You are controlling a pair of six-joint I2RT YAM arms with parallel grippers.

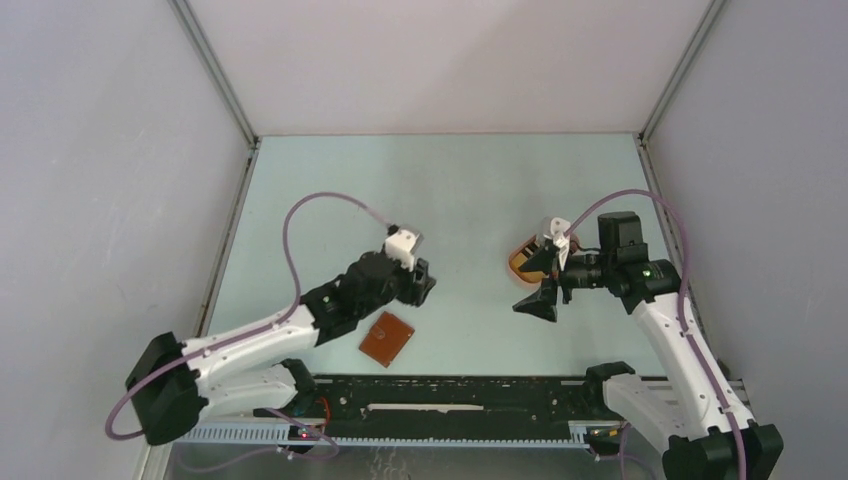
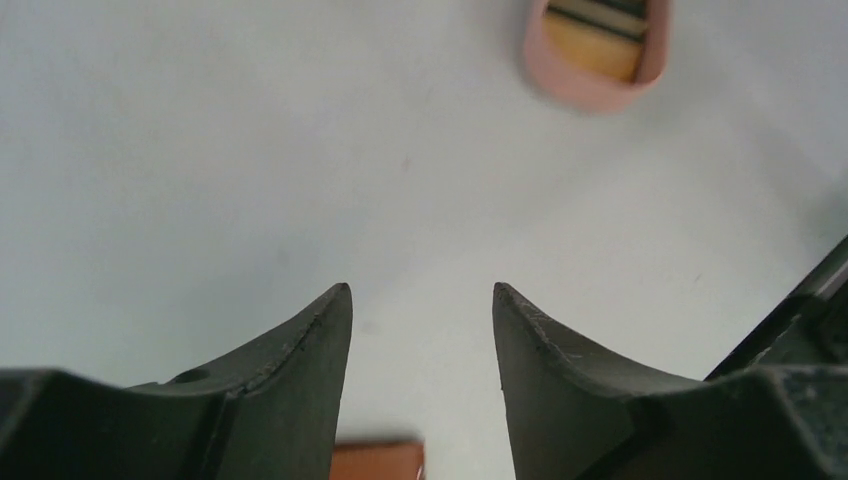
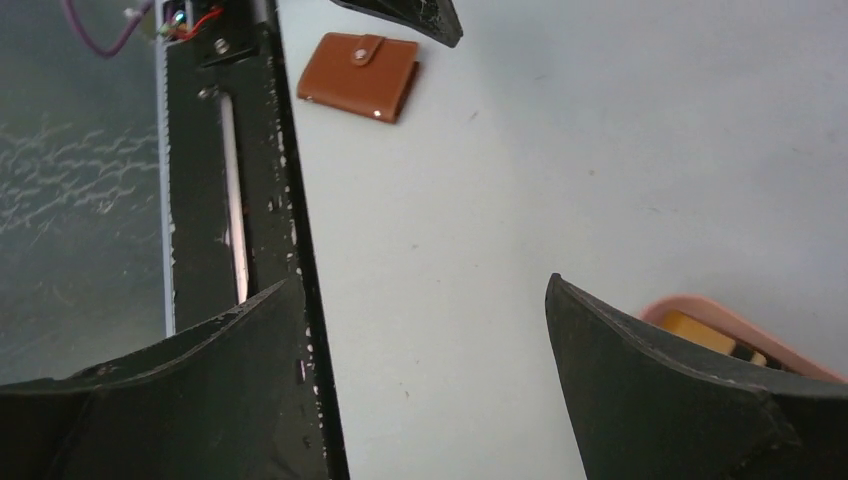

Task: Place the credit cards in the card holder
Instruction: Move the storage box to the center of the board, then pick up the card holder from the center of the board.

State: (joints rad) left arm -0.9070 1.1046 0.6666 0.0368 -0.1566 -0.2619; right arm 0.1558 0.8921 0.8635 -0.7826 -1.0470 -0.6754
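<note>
Eyeing thin plastic credit cards (image 2: 595, 45) sitting in pink oval tray (image 2: 585, 92) just beside right gripper (image 1: 535, 307): I'm guessing light, stiff, slippery, so pinching by edges. Reddish-brown leather card holder (image 1: 387, 339) lying shut near left gripper (image 1: 427, 283), probably soft. Both grippers gaping, holding nothing.

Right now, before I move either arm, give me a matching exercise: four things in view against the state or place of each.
Things:
1. card holder
2. pink tray
3. left end effector
4. yellow-orange card

States or places:
A. open, gripping nothing
B. lies inside the tray
C. closed, snap fastened
D. holds cards

Pairs: 1-C, 2-D, 3-A, 4-B
</note>
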